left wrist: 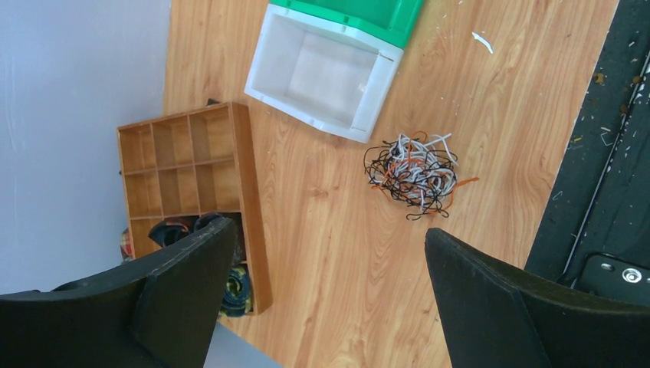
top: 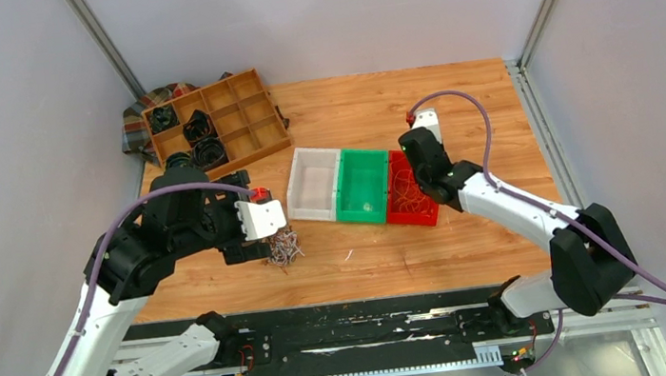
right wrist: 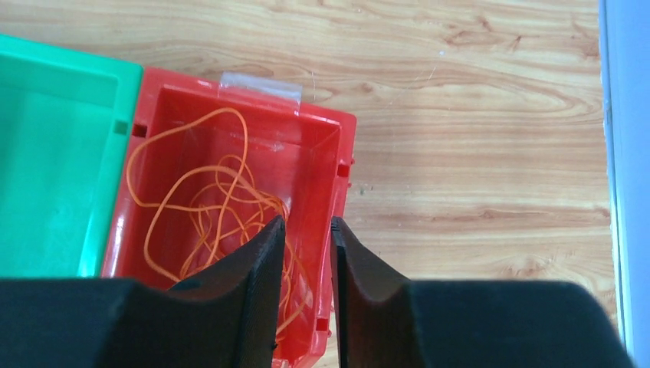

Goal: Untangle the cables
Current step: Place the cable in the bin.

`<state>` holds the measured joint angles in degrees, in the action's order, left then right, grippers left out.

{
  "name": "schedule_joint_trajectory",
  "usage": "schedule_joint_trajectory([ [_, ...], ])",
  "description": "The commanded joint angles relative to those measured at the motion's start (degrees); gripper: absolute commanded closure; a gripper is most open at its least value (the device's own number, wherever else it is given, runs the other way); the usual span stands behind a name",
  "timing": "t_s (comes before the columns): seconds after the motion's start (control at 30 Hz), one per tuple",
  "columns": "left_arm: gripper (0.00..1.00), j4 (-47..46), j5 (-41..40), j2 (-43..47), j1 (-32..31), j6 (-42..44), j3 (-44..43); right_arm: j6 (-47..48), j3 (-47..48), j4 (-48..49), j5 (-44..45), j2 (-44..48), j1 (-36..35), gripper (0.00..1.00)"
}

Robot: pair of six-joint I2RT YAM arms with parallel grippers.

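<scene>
Cables (left wrist: pixel 418 172): tangled orange, white, black bunch on worktop (left wrist: pixel 322 230), near side of white bin (left wrist: pixel 326 73). Left end effector (left wrist: pixel 329 299) above bunch, fingers wide apart, empty. Right end effector (right wrist: pixel 305 291) over red bin (right wrist: pixel 322 153) holding loose orange strands (right wrist: pixel 215 207); fingers nearly together, grip cannot tell. Advice: descend at bunch edge, pinch single protruding strand, draw out slowly.

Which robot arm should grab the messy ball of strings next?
Probably the left. Its open fingers hang right above the tangled cables. The right fingers, nearly closed, are over the red bin of orange cables.
</scene>
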<state>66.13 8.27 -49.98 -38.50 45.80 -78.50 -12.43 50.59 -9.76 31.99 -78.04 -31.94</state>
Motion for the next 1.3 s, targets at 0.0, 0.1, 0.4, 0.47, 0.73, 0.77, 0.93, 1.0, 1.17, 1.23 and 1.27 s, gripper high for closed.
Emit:
schedule_joint_trajectory([
  [0.0, 0.02, -0.4, -1.0, -0.4, -0.4, -1.4, -1.8, -0.7, 3.6, -2.1, 0.8, -0.7, 1.2, 0.7],
  [0.1, 0.02, -0.4, -1.3, -0.6, -0.4, -1.8, -2.2, -0.6, 4.8, -2.8, -0.4, -0.9, 1.7, 0.69],
  [0.4, 0.02, -0.5, -0.6, -0.8, -0.2, -4.4, 0.0, -4.2, 4.5, -6.9, -11.7, 4.1, 1.8, 0.65],
  [0.47, 0.02, -0.6, 0.4, -1.8, 0.7, -6.9, 2.0, -6.2, 3.4, -7.7, -13.7, 4.9, 1.7, 0.6],
  [0.73, 0.02, -5.0, 3.1, -6.7, 8.9, -14.2, 10.6, -10.7, 0.4, -7.9, -20.8, -0.5, 3.7, 0.8],
  [0.77, 0.02, -5.5, 4.3, -7.2, 11.0, -14.5, 11.4, -10.8, 0.5, -7.9, -21.1, -1.7, 4.4, 0.81],
  [0.93, 0.02, -10.2, 6.9, -8.8, 14.2, -13.7, 18.2, -8.8, 3.9, -7.3, -20.2, -7.4, 5.5, 0.82],
  [1.0, 0.04, -12.9, 7.2, -8.7, 14.2, -13.5, 21.7, -8.5, 6.7, -9.0, -19.9, -8.3, 5.4, 0.82],
  [1.17, 0.08, -19.1, 7.5, -9.5, 14.2, -14.3, 27.4, -6.5, 7.2, -5.8, -16.1, -0.2, 1.4, 0.74],
  [1.23, 0.08, -21.4, 8.2, -10.0, 14.2, -14.3, 29.3, -6.0, 7.1, -5.5, -13.8, 3.1, -1.7, 0.66],
  [1.27, 0.09, -23.0, 8.3, -10.1, 14.2, -14.5, 30.3, -6.1, 6.6, -5.4, -12.5, 4.7, -3.4, 0.62],
])
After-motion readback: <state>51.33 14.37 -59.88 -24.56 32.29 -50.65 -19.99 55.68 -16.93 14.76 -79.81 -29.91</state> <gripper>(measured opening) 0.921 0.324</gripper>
